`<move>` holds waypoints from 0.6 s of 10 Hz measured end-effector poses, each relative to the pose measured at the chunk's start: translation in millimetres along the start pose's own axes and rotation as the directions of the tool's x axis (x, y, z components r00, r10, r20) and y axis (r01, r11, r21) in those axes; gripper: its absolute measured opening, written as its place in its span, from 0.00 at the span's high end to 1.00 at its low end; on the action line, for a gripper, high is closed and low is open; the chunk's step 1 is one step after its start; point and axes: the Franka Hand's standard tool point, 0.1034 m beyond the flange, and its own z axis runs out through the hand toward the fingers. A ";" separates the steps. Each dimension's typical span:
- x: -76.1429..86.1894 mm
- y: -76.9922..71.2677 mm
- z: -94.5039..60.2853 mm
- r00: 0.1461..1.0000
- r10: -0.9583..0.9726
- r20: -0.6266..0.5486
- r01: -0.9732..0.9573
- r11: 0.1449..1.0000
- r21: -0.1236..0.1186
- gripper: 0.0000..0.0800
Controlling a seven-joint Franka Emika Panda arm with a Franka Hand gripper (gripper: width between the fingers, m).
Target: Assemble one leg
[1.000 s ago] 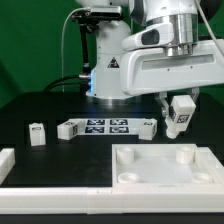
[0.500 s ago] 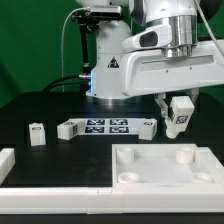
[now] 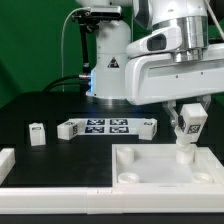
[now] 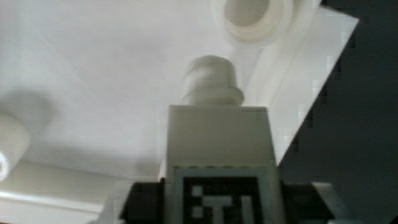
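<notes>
My gripper (image 3: 189, 126) is shut on a white leg (image 3: 190, 125) with a black-and-white marker tag, held tilted just above the far right corner socket (image 3: 185, 154) of the large white square panel (image 3: 150, 170). In the wrist view the leg (image 4: 217, 130) runs out from between my fingers (image 4: 214, 210), its round peg end pointing at the panel surface (image 4: 107, 80) beside a raised socket (image 4: 267, 18). A second small white leg (image 3: 38, 133) stands on the black table at the exterior view's left.
The marker board (image 3: 105, 127) lies on the table behind the panel. White border rails (image 3: 40, 200) line the front and left edge. The robot base (image 3: 108, 70) stands at the back. Another panel socket (image 3: 127, 155) is at the far left corner.
My gripper has moved with the leg toward the exterior view's right, from beside the panel's far edge to over its far right socket.
</notes>
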 end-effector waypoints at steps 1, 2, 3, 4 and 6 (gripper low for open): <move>-2.1 -0.6 0.9 1.000 0.000 0.009 0.000 1.000 0.002 0.64; -0.3 0.4 0.5 1.000 -0.003 -0.004 0.003 1.000 -0.001 0.64; 4.9 6.2 -1.1 0.993 -0.023 -0.118 0.019 0.999 -0.033 0.64; 0.7 2.9 1.8 0.995 -0.023 -0.101 0.020 0.999 -0.026 0.64; 18.8 3.9 6.2 0.994 -0.031 -0.106 0.029 0.999 -0.020 0.64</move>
